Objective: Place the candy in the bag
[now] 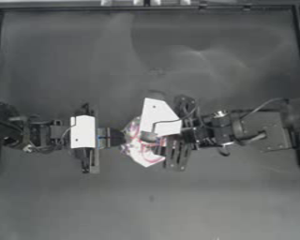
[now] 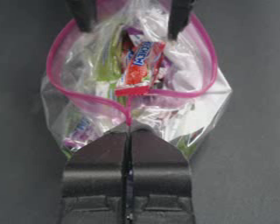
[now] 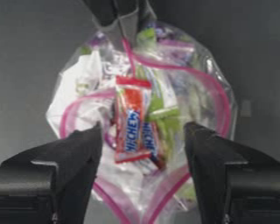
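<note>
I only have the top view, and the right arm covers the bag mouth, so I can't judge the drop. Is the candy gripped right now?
Observer: No. The right wrist view shows the right pincer open, with the candy lying loose between its jaws.
Operator: Is it in the bag?
Observer: It lies mostly within the open loop of the bag's pink seal strip.
Operator: What holds the mouth?
Observer: The left pincer is shut on the seal strip at one end of the mouth.
</note>
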Available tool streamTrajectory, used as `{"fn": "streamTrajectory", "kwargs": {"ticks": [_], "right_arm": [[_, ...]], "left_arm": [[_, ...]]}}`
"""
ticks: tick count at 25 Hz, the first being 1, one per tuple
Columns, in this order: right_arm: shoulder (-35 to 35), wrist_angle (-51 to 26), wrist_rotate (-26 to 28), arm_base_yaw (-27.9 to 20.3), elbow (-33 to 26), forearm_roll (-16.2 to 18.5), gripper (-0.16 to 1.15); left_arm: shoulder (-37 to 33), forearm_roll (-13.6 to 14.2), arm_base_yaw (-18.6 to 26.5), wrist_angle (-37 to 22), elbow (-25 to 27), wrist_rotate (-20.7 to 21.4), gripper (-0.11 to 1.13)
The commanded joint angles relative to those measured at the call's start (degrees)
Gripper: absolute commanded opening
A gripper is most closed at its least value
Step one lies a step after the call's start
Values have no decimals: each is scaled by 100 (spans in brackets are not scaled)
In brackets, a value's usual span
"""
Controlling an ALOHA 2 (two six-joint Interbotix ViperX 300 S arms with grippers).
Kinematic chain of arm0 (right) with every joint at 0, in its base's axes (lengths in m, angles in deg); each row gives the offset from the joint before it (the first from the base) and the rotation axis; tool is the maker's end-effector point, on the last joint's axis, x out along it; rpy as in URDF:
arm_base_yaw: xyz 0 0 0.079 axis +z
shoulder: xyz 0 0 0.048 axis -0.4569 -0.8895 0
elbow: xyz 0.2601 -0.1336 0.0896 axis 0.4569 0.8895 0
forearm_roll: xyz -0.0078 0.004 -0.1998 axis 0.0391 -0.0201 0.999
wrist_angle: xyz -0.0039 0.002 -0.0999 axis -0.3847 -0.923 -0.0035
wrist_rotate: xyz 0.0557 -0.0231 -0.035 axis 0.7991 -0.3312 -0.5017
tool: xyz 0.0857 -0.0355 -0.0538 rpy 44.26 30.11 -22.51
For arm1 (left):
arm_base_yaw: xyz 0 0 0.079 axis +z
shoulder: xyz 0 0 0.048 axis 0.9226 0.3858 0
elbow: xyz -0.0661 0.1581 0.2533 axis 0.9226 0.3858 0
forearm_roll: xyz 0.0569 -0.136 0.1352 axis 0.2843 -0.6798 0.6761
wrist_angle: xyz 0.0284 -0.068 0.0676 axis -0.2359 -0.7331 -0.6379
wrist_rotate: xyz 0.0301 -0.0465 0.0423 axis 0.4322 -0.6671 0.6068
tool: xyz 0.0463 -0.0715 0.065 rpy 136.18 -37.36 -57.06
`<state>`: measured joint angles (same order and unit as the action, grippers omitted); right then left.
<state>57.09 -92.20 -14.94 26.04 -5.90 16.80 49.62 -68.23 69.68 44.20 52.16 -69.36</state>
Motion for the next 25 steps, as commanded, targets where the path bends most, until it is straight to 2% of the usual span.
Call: {"fn": "streamTrajectory", "kwargs": {"ticks": [1, 12, 19, 25], "right_arm": [[448, -44, -9, 9, -105, 53, 88], [1090, -229, 44, 35, 149, 193, 88], [1380, -229, 88, 53, 334, 167, 88], [1556, -229, 97, 62, 439, 141, 88]], "left_arm": [[-70, 0, -9, 35, -79, -9, 9], [-211, 0, -88, -18, -79, -18, 9], [-589, -9, -114, -457, -79, -26, 9], [-817, 0, -105, -571, -79, -26, 9]]}}
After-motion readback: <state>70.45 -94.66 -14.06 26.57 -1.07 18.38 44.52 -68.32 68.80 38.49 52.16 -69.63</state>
